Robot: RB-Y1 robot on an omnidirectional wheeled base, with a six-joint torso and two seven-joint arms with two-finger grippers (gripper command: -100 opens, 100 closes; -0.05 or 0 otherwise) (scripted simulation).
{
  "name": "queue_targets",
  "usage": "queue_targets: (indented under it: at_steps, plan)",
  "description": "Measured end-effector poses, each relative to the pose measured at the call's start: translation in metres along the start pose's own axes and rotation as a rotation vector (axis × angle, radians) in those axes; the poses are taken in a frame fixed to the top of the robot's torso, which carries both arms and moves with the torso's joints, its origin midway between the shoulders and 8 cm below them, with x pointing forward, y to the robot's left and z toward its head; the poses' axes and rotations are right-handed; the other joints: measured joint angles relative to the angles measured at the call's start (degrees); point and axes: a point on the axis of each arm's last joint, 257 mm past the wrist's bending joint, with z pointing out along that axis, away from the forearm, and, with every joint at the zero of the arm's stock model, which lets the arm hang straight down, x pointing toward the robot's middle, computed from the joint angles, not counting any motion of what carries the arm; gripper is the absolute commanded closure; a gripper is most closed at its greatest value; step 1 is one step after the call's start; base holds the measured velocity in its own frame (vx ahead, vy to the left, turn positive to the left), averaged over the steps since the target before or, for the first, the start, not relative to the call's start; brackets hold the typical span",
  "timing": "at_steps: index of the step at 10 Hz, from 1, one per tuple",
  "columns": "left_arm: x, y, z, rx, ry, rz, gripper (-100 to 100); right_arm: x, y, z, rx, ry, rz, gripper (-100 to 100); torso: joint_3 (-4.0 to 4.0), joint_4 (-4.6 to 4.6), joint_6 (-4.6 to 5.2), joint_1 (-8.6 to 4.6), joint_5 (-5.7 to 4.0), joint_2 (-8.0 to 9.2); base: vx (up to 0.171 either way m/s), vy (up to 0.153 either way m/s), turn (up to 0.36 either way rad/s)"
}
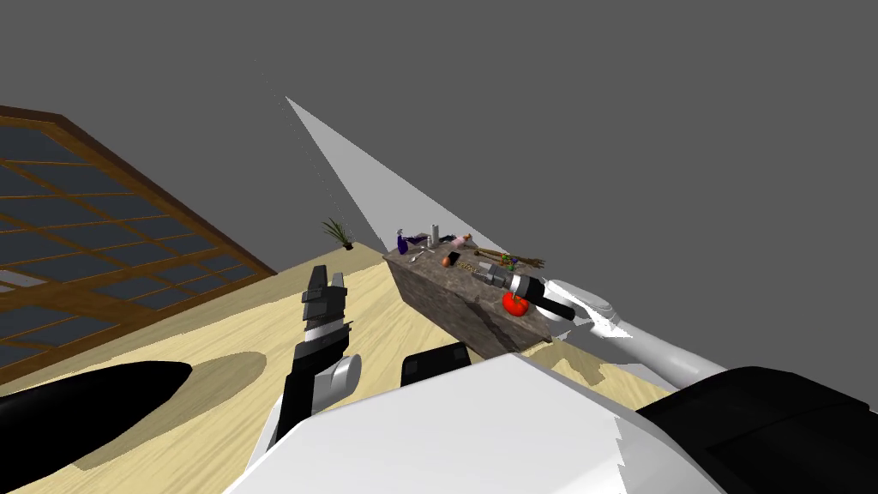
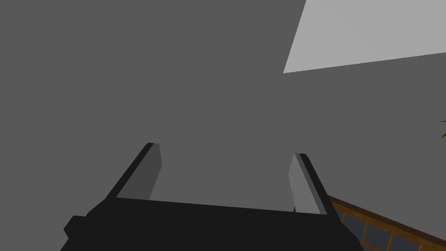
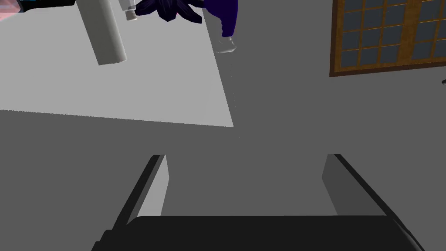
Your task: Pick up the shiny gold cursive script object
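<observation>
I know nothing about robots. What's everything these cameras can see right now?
table: one, mottled grey-brown, ahead right
script object: one, small, golden, on table beside right claw
round thing: one, red with green, table's near end
cylinder: one, grey, table's far end
purple thing: one, purple, table's far end
potted plant: one, green, floor by far wall
window: one, brown frame, left
left claw: one, open, raised over floor
right claw: one, open, over table

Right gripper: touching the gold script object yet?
Cannot tell. In the head view the right gripper sits right beside the gold script object, too small to read a gap. Right wrist view: fingers open, nothing between.
</observation>
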Motion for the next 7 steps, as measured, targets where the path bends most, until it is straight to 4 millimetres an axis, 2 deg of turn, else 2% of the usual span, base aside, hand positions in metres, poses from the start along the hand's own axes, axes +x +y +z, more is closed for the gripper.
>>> queue_targets:
  at_steps: [6, 7]
  plan:
    - [0.000, 0.000, 0.000, 0.000, 0.000, 0.000, 0, 0.053, -0.044, -0.037, 0.041, 0.229, -0.096, -100, -0.04, -0.02, 0.02, 0.08, 0.02, -0.07, 0.050, 0.044, 0.126]
    - [0.000, 0.000, 0.000, 0.000, 0.000, 0.000, 0, 0.057, -0.050, -0.042, 0.044, 0.262, -0.112, -100, -0.04, -0.02, 0.05, 0.06, 0.02, -0.07, 0.056, 0.058, 0.192]
